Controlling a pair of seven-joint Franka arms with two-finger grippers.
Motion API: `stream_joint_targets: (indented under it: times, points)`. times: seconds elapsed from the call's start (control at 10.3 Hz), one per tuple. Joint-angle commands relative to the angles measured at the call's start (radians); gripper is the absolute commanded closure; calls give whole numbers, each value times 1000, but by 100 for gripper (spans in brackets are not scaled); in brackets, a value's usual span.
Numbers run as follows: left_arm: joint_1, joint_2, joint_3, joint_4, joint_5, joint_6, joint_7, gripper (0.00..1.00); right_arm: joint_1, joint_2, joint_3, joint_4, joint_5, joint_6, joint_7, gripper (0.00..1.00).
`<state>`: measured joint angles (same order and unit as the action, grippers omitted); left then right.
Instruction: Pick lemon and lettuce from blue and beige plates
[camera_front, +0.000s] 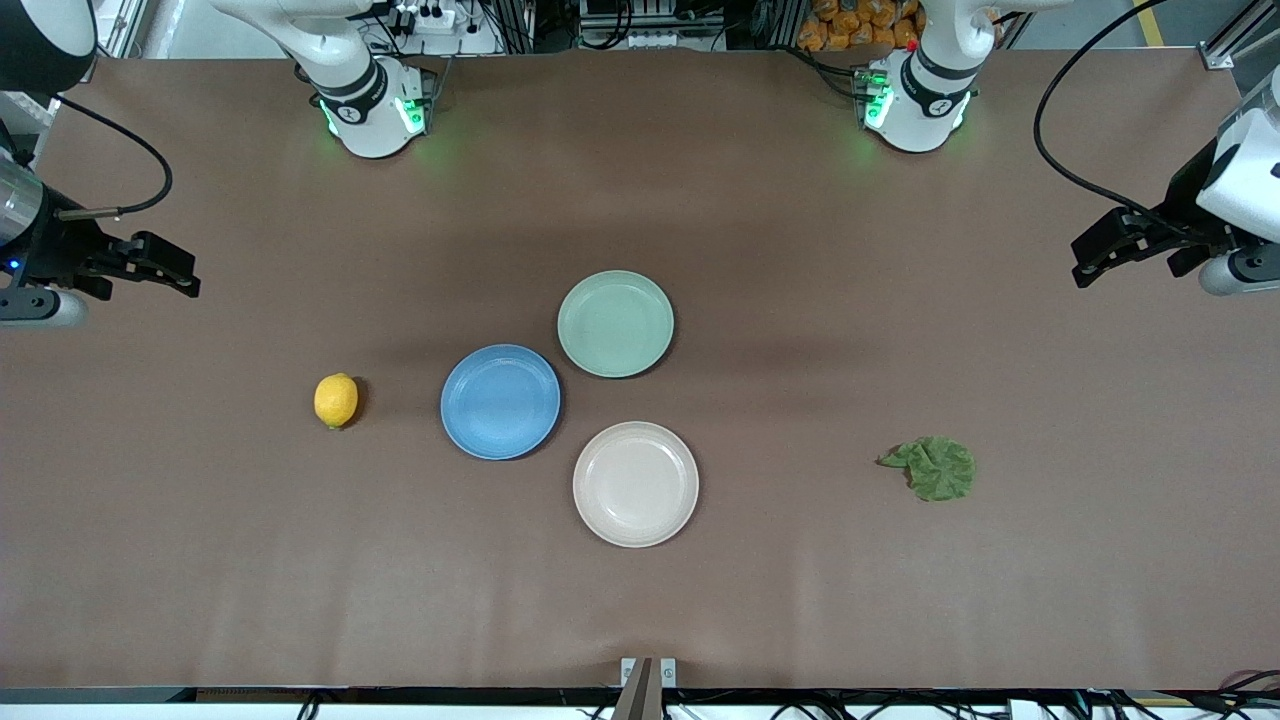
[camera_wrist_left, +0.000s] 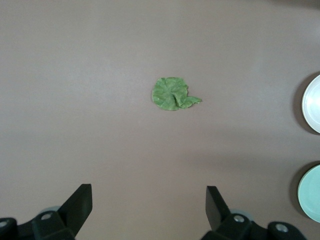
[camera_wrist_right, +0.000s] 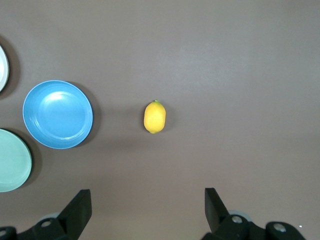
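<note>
- Left gripper (camera_front: 1085, 262) hangs in the air over the brown table (camera_front: 800, 600) at the left arm's end, fingers spread wide with nothing between them.
- Right gripper (camera_front: 180, 272) hangs over the right arm's end of the table, fingers likewise spread wide and empty.
- Both arms wait, well apart from every object.
- Matte brown covering runs across the whole tabletop; cables and equipment racks line the edge where the two white arm bases stand.
- Lemon (camera_front: 336, 400) lies on the bare table, not on any plate, beside the blue plate (camera_front: 500, 401) toward the right arm's end.
- Its long axis runs nearer-to-farther from the front camera, one pointed tip at each end.
- Lettuce (camera_front: 934, 467) lies flat on the bare table toward the left arm's end, well apart from the beige plate (camera_front: 635, 484); a narrow leaf tip points toward the plates.
- Green plate (camera_front: 615, 323) sits farther from the front camera, just beside the blue plate.
- All three plates hold nothing.
- Only the front view takes in both items together.
- Left wrist view shows the lettuce (camera_wrist_left: 173, 94) alone, plus plate edges.
- Right wrist view shows the lemon (camera_wrist_right: 155, 117) and blue plate (camera_wrist_right: 58, 114).
</note>
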<state>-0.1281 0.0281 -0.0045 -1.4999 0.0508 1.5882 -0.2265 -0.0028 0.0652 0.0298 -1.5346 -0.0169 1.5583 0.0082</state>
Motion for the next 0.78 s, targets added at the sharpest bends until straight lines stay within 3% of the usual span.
stream_joint_targets:
  times: [0.0, 0.68]
  points:
    - [11, -16, -2, -5, -17, -4, 7, 0, 4, 24, 4, 34, -8, 3, 18, 0]
    - [16, -14, 6, -5, -19, -2, 9, 0, 18, 21, 41, 34, -58, 6, 13, 0]
